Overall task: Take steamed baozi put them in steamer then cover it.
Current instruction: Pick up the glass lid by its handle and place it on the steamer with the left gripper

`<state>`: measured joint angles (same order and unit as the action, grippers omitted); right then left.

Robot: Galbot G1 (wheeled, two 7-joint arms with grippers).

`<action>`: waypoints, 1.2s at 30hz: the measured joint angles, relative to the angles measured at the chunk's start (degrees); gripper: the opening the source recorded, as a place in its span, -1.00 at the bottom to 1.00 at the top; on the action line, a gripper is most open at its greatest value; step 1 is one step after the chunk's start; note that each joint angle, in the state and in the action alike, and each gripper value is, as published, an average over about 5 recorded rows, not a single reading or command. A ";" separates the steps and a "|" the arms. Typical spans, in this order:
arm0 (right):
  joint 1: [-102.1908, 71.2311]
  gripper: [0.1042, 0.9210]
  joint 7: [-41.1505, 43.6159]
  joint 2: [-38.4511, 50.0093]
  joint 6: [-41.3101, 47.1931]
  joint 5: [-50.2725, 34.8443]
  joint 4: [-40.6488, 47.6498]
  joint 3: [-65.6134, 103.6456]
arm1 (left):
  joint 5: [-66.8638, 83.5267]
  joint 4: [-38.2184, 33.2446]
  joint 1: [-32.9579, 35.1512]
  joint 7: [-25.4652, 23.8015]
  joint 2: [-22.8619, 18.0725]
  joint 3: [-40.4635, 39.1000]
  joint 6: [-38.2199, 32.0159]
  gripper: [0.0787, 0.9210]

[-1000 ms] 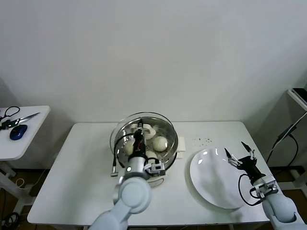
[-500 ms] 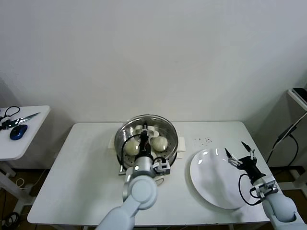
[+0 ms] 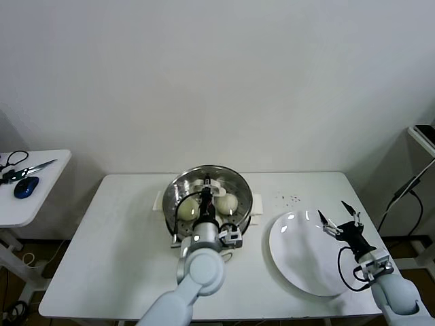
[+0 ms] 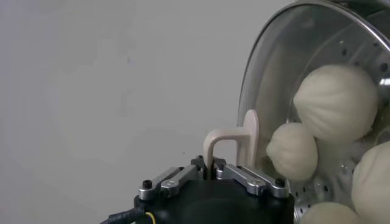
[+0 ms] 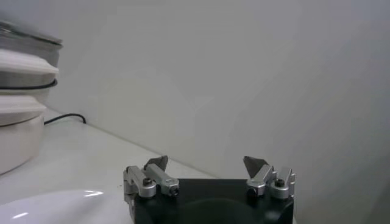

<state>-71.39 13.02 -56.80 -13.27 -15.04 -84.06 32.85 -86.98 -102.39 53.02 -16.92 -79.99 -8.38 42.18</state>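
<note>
Since a second ago the cover [image 3: 210,192] has swung from tilted to flat over the steamer [image 3: 246,206] near the counter's [image 3: 115,251] far edge, baozi [image 4: 337,102] inside, left tool [image 3: 206,192] clamped on its handle [image 4: 234,143], while the right tool [image 3: 340,219] hovers apart over the plate [image 3: 302,261] near the right edge.

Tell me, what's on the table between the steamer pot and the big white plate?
Only a scatter of small dark specks lies between the steamer and plate, seen in the head view.
</note>
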 measured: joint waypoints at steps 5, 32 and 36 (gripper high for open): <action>-0.05 0.76 0.07 -0.12 -0.19 0.47 0.03 0.06 | 0.35 0.64 -0.02 0.39 0.02 0.12 -0.02 -0.83; 0.78 0.76 0.29 -0.51 0.33 1.33 0.21 -0.22 | 1.54 -2.08 1.68 -0.29 2.35 0.70 0.07 -0.33; 0.81 0.76 0.23 -0.51 1.01 1.33 -0.16 -0.32 | 2.23 -4.11 2.46 -0.61 3.56 1.16 0.07 -0.04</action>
<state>-70.58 13.25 -57.31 -12.26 -13.70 -84.22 32.53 -84.75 -106.50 55.48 -17.54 -76.43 -7.23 42.25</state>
